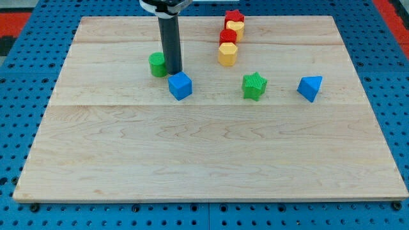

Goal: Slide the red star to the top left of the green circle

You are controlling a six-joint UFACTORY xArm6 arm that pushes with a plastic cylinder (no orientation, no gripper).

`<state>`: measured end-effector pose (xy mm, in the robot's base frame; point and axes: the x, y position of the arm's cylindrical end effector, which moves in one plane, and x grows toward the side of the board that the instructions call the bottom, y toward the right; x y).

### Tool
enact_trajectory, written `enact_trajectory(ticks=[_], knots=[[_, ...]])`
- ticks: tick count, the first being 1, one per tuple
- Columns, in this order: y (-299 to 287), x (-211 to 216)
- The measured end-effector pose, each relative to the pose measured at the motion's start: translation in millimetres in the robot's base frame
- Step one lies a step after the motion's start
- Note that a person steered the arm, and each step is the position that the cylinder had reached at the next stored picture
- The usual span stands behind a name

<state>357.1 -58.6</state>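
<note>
Green circle (157, 64), blue cube (180, 85), green star (254, 85), blue triangle (310, 87), red star (234, 16), pale striped wooden board (204, 153).

The bench (211, 153) is a pale wooden board of joined planks. On it, toward ten o'clock from its middle, sits the green circle (157, 64), with the blue cube (180, 85) close at its four o'clock. At twelve o'clock a touching column runs from the far edge inward: red star (234, 16), yellow block (236, 27), red block (228, 36), yellow hexagon (227, 54). The green star (254, 85) lies between two and three o'clock, the blue triangular block (310, 87) at two o'clock.
</note>
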Motion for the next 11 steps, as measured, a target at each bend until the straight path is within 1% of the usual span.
enact_trajectory(ticks=[1, 2, 3, 4, 5, 6, 7, 9, 10, 11], knots=[[46, 5], [121, 7], [194, -34], [194, -128], [192, -165], [137, -163], [21, -160], [19, -164], [-17, -164], [-66, -163]])
